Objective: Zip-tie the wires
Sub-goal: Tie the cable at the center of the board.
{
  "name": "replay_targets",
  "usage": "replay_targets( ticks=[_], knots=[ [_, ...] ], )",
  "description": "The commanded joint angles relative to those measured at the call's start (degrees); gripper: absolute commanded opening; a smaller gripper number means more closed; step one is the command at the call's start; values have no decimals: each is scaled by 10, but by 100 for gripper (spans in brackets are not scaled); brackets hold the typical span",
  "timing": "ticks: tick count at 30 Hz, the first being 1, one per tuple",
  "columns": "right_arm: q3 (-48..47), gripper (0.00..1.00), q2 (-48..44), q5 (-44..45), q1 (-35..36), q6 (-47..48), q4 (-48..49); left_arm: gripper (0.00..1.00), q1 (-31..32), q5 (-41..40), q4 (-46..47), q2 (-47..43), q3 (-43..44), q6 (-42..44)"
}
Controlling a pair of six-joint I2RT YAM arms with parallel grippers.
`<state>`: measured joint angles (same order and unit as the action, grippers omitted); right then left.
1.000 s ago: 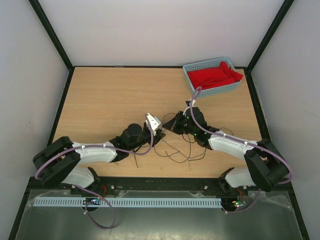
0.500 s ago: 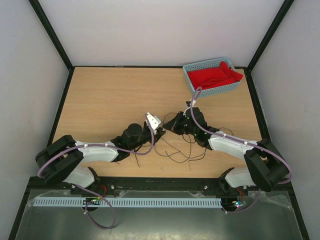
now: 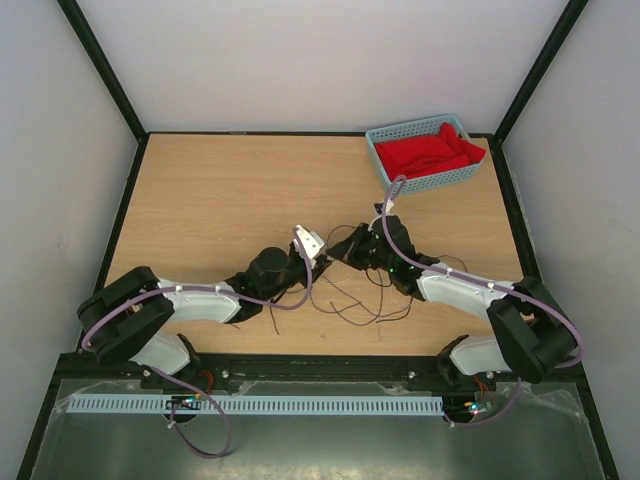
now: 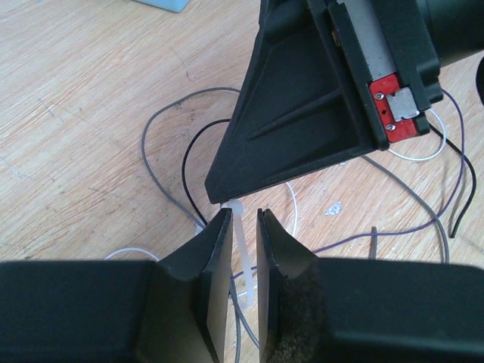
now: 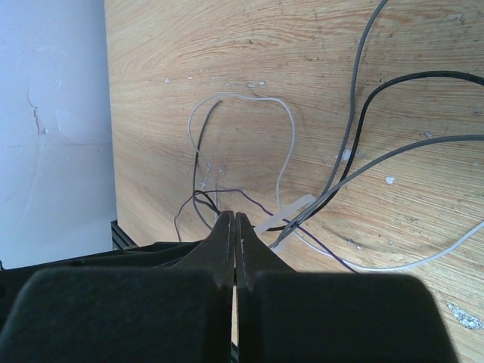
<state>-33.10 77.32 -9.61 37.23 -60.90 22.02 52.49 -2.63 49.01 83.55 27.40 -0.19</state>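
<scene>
Left elbow [image 3: 125, 318] crept inward; left pincer [image 4: 243, 217] is closing around the zip tie [image 4: 240, 243] that right pincer clamps amid wires [image 4: 144, 147].

Top camera overhead, far; wrist cameras close, probably sharing zip tie [image 4: 240, 246].

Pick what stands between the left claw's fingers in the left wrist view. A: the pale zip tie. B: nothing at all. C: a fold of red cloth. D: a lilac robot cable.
A: in the left wrist view the pale zip tie runs up through the narrow gap of the left claw, while the wires lie on the wood beyond.
</scene>
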Motion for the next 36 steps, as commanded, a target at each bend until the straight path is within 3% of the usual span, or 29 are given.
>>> replay_targets(
  ticks=[1,7,15,20,23,36],
  knots=[
    [4,0,-2,-35,9,-19,34,18,1,-17,33,11,23,7],
    [4,0,-3,-27,9,-20,35,1,1,-18,35,18,19,2],
    [-2,0,-1,-10,9,-21,34,0,1,-17,67,19,2,-6],
    [-7,0,-2,9,9,-17,29,26,1,-21,71,5,-15,-14],
    [-11,0,0,12,9,-14,27,34,2,-20,72,-4,-25,-18],
    [-14,0,-2,7,9,-23,29,40,2,-33,103,32,-6,-15]
  ],
)
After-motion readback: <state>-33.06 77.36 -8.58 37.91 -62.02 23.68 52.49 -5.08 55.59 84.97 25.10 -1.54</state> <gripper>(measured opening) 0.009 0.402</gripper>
